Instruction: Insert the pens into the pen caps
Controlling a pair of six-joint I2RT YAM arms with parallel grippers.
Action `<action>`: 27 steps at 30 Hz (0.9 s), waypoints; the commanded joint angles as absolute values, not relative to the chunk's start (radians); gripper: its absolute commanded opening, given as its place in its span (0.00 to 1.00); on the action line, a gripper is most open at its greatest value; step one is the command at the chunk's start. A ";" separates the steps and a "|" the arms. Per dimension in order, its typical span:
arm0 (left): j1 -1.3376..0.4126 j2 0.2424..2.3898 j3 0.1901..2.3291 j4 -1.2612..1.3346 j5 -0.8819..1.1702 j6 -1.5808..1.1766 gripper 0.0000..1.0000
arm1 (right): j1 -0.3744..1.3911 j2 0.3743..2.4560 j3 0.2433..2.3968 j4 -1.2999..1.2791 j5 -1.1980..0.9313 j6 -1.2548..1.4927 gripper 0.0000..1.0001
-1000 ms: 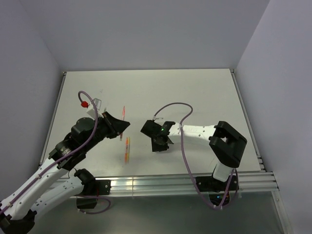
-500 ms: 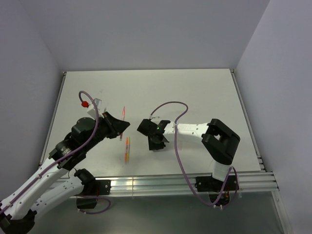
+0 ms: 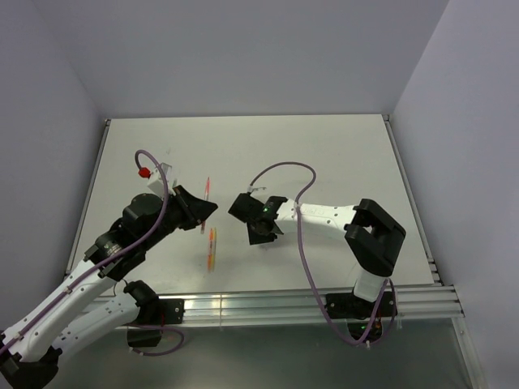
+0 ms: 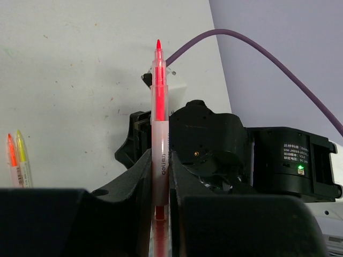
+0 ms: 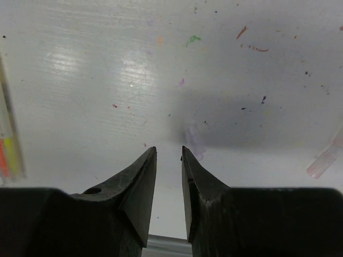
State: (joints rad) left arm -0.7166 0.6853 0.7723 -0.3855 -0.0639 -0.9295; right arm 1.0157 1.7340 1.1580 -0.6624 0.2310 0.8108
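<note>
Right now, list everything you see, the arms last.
red pen: one, red, clamped in the left gripper.
loose pens: two, orange and yellow, side by side on the table between the arms.
clear tube: one, see-through, on the table; perhaps a cap.
table: one, white, ink-flecked.
cables: two, purple, one per arm.
left gripper: one, black, shut on the red pen.
right gripper: one, black, slightly open, empty, above the table.
</note>
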 commanded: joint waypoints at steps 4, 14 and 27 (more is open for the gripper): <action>-0.713 0.681 0.785 -0.348 -0.051 -0.920 0.00 | 1.006 1.727 1.135 -0.672 0.327 0.753 0.33; -0.713 0.683 0.785 -0.348 -0.051 -0.920 0.00 | 1.006 1.781 1.118 -0.618 0.295 0.726 0.33; -0.713 0.687 0.785 -0.348 -0.046 -0.919 0.00 | 1.006 1.809 1.075 -0.592 0.265 0.724 0.31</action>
State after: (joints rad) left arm -0.7166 0.6853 0.7723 -0.3847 -0.0639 -0.9295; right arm 1.0100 1.7988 1.1118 -0.6109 0.2653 0.7288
